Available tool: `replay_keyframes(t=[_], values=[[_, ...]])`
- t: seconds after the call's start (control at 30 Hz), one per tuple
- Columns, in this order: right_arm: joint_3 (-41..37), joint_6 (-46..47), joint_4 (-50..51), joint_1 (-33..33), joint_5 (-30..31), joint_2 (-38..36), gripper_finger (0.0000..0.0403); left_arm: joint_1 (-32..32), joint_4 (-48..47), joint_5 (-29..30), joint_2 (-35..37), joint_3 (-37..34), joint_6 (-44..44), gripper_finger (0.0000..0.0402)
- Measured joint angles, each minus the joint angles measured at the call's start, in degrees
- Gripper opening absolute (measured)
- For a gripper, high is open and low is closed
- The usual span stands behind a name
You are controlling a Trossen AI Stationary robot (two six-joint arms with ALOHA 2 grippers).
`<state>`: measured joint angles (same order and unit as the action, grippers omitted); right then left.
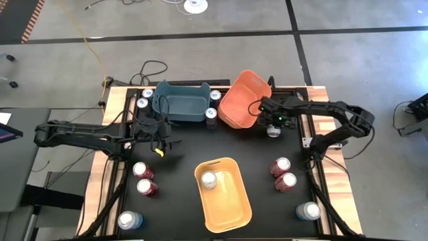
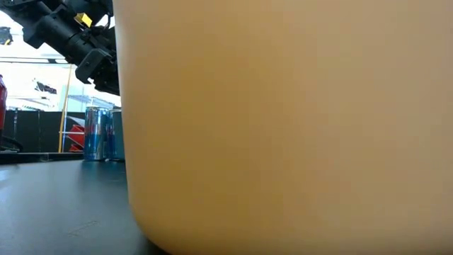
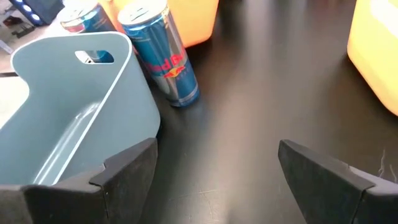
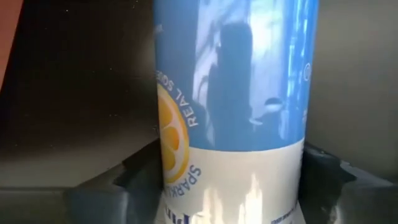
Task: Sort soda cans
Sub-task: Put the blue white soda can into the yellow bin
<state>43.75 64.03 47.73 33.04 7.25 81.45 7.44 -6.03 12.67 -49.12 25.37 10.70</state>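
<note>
My right gripper [image 1: 273,127] stands just to the right of the orange bin [image 1: 242,100], its fingers [image 4: 140,174] pressed against both sides of an upright pale blue soda can [image 4: 233,93]. My left gripper [image 1: 159,142] hangs open over bare table beside the teal bin [image 1: 179,102]; nothing lies between its fingers [image 3: 127,168]. A dark blue can [image 3: 163,53] stands by that bin's corner. One silver can [image 1: 209,179] sits in the yellow bin [image 1: 231,211]. Red cans [image 1: 143,179] stand front left and others [image 1: 283,174] front right.
Dark blue cans [image 1: 144,99] flank the teal bin on both sides. Pale blue cans stand at the front left corner [image 1: 129,219] and front right corner [image 1: 307,211]. The yellow bin's wall [image 2: 283,127] fills most of the low view.
</note>
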Motion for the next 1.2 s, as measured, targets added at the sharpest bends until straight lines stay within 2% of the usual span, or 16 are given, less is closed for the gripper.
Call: replay_keyframes(t=[0.07, 0.23, 0.43, 0.6, 0.77, 0.9, 1.1, 1.2], values=[[0.01, 0.00, 0.79, 0.00, -0.15, -0.28, 0.0266, 0.00, 0.26, 0.00, 0.01, 0.02, 0.00, 0.0332], [0.48, -0.67, 5.97, -2.05, -1.75, -3.39, 0.0266, -0.02, 1.40, 0.07, 0.00, 0.00, 0.82, 0.0332], [4.33, -1.55, 11.08, -9.34, -2.16, -10.42, 0.0266, 0.00, 5.60, 0.09, 0.00, 0.00, 4.30, 0.0332], [7.69, -0.40, 9.63, -17.23, -1.27, -16.70, 0.0266, -0.02, 9.73, 0.08, 0.00, 0.00, 8.87, 0.0332], [9.96, 1.31, 2.82, -27.21, 4.08, -20.31, 0.0266, -0.32, 15.83, -4.07, 0.00, 0.00, 15.40, 0.0332], [10.73, 0.58, -3.58, -34.55, 9.13, -20.74, 0.0266, -2.09, 24.58, -7.01, 0.02, 0.00, 14.18, 0.0332], [10.73, -2.93, -13.48, -40.73, 11.22, -18.90, 0.0266, -4.65, 29.69, -7.96, 0.00, 0.02, 16.63, 0.0332], [10.73, -9.67, -19.49, -42.58, 11.52, -16.24, 0.0266, -5.22, 29.25, -7.91, -0.23, 0.00, 15.11, 0.0332]])
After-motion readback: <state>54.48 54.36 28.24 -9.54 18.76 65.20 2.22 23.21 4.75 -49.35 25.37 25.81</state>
